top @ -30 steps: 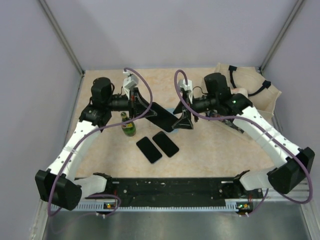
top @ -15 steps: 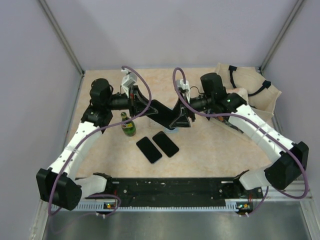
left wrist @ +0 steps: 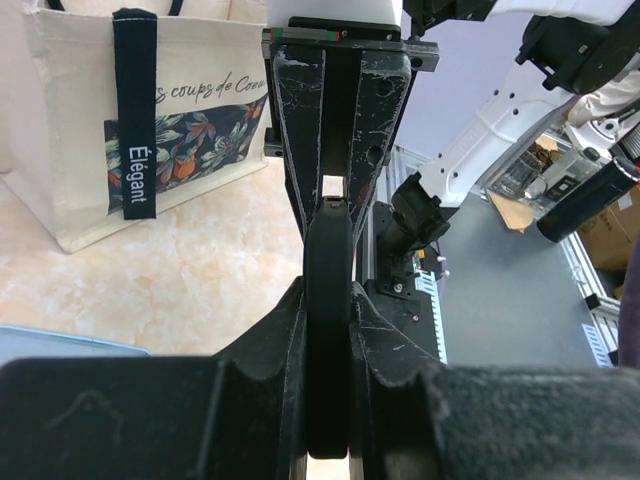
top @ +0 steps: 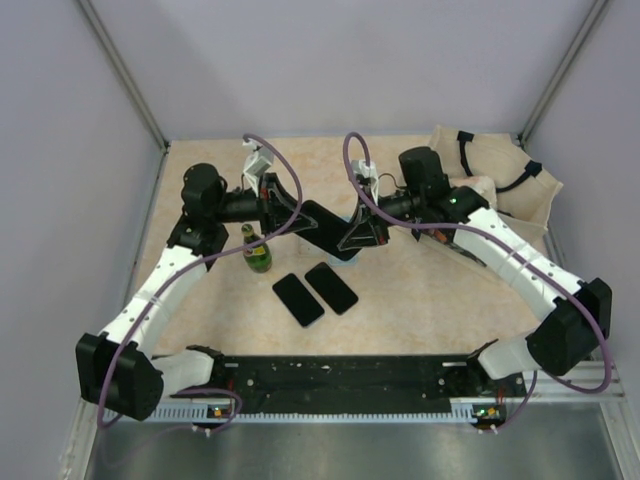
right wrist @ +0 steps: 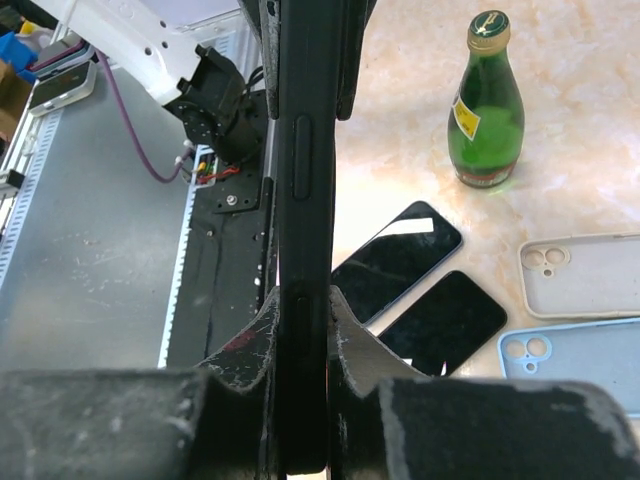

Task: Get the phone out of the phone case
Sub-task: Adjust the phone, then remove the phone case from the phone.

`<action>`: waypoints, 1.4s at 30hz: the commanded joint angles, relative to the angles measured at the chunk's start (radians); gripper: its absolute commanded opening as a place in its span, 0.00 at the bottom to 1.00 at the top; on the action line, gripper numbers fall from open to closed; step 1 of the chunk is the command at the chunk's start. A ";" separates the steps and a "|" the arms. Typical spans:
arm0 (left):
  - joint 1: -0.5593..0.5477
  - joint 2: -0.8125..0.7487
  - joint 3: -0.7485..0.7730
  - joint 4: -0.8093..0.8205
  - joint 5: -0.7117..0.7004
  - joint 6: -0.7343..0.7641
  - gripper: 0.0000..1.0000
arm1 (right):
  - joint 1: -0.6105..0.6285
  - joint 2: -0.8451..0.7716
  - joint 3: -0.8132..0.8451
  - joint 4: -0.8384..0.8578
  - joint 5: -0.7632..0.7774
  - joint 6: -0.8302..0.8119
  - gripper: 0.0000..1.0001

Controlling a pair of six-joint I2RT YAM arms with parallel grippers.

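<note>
A black phone case with the phone in it hangs edge-up above the table between both arms. I cannot tell the phone apart from the case. My left gripper is shut on its left end; in the left wrist view the dark edge runs between the fingers. My right gripper is shut on the opposite end. In the right wrist view the case's side with its buttons sits pinched by that gripper.
A green bottle stands just left of the held phone. Two bare dark phones lie below it. A white empty case and a light blue one lie nearby. A tote bag sits back right.
My right gripper moved left onto the free end of the cased phone and shut on it. The left gripper kept its grip and stayed put.
</note>
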 commanded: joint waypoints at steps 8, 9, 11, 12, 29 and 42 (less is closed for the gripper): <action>-0.003 -0.033 0.077 -0.227 -0.092 0.169 0.25 | -0.001 -0.011 0.034 0.004 -0.007 -0.017 0.00; -0.003 -0.035 0.083 -0.272 -0.092 0.180 0.31 | -0.001 -0.011 0.040 -0.004 -0.001 -0.023 0.00; -0.003 -0.041 0.096 -0.314 -0.095 0.193 0.49 | -0.001 -0.015 0.047 -0.024 0.011 -0.043 0.00; -0.003 -0.046 0.099 -0.331 -0.098 0.198 0.59 | -0.001 -0.018 0.047 -0.035 0.021 -0.053 0.00; -0.024 0.049 0.162 -0.310 -0.200 -0.032 0.77 | 0.034 -0.043 0.080 -0.084 0.163 -0.134 0.00; -0.026 0.077 0.140 -0.297 -0.181 -0.115 0.03 | 0.117 -0.064 0.065 -0.084 0.395 -0.204 0.00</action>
